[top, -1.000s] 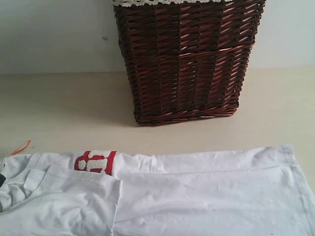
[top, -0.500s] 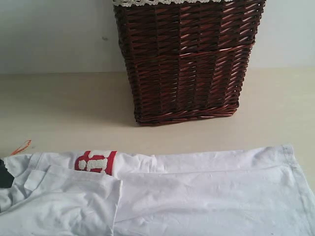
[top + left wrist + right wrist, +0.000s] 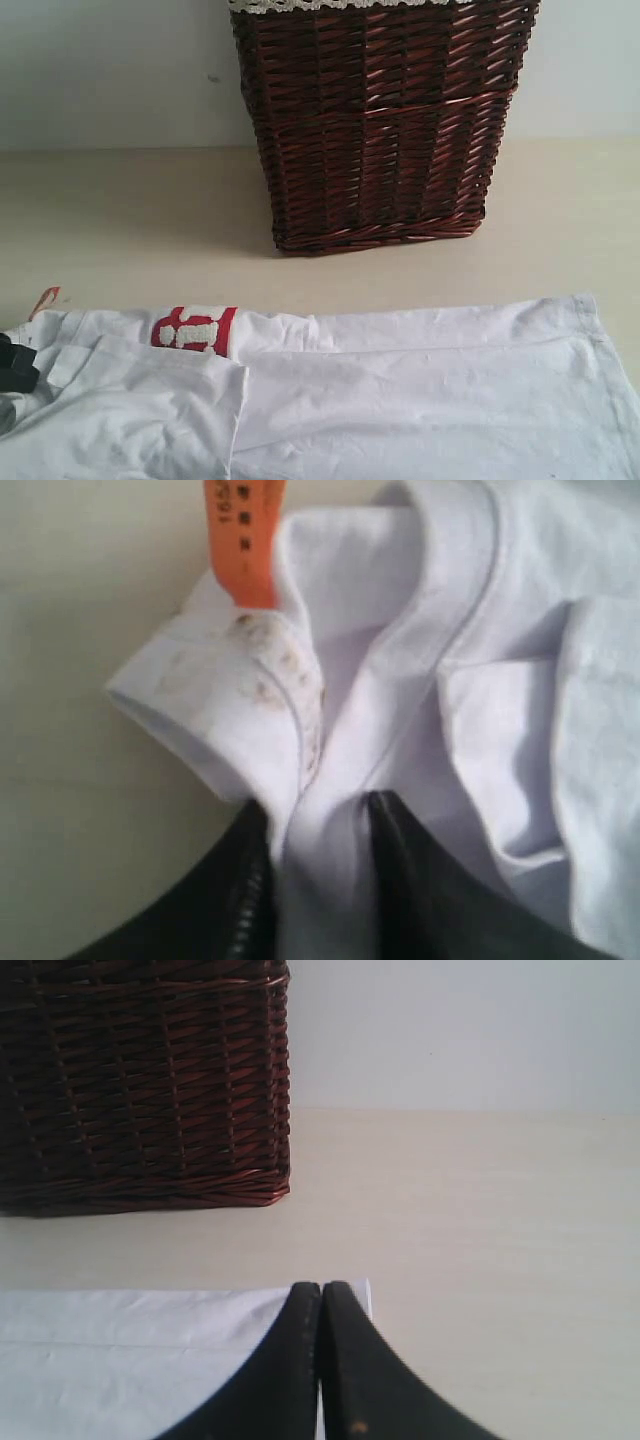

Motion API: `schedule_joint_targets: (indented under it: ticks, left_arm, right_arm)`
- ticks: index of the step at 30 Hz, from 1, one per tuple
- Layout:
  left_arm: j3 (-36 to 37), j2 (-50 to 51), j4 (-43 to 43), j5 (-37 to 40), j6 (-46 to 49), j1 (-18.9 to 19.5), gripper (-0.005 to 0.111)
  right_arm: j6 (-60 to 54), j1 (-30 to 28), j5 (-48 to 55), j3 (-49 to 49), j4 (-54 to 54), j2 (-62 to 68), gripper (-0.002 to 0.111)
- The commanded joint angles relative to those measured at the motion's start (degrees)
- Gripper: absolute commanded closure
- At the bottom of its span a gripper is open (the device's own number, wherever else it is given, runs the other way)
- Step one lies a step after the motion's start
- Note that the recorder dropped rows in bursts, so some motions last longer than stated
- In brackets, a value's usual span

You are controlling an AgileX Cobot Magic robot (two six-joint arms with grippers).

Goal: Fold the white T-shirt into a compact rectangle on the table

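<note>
Exterior view first: the shirt lies stretched across the near part of the table. Its sides are brought in so it makes a long band, a sleeve lies folded over at the left, and only a slice of the red letters peeks out. So we judge the lengthwise folds done and the crosswise folds that would make it compact not yet made. Behind stands the basket, well apart from the cloth, with lace trim at its rim; we cannot see inside from here, so what it holds, if anything, we can't say. Over to the left wrist view: the left gripper is clamped on a bunched ridge of shirt right by the collar, the orange tag sticking out just beyond and bare table beside it. To us that looks like the grip for carrying the neck end toward the hem. Now the right wrist view: the right gripper has its fingers pressed flat together, held still well above the table. No cloth shows between them, and they are not touching the shirt. The basket sits off to one side, its inside hidden here too.
</note>
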Motion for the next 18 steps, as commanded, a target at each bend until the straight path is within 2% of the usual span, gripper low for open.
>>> schedule_joint_targets:
  ticks: [1, 4, 11, 13, 16, 18]
  left_arm:
    - [0.27, 0.15, -0.53, 0.17, 0.48, -0.03, 0.094]
    - [0.27, 0.15, -0.53, 0.06, 0.75, -0.03, 0.107]
    - [0.27, -2.25, -0.44, -0.02, 3.17, 1.39, 0.107]
    - [-0.08, -6.54, -0.4, -0.26, 3.21, 4.63, 0.107]
    - [-1.65, -11.76, -0.4, -0.26, 3.31, 12.75, 0.107]
    - [-1.88, -12.36, -0.09, 0.26, 6.2, 16.33, 0.107]
  right_arm:
    - [-0.08, 0.01, -0.78, 0.25, -0.17, -0.37, 0.108]
    - [-0.08, 0.01, -0.78, 0.25, -0.17, -0.37, 0.108]
    - [-0.08, 0.01, -0.78, 0.25, -0.17, -0.37, 0.108]
    - [-0.08, 0.01, -0.78, 0.25, -0.17, -0.37, 0.108]
    - [-0.08, 0.01, -0.78, 0.25, -0.17, -0.37, 0.108]
    - [-0.08, 0.01, -0.78, 0.25, -0.17, -0.37, 0.108]
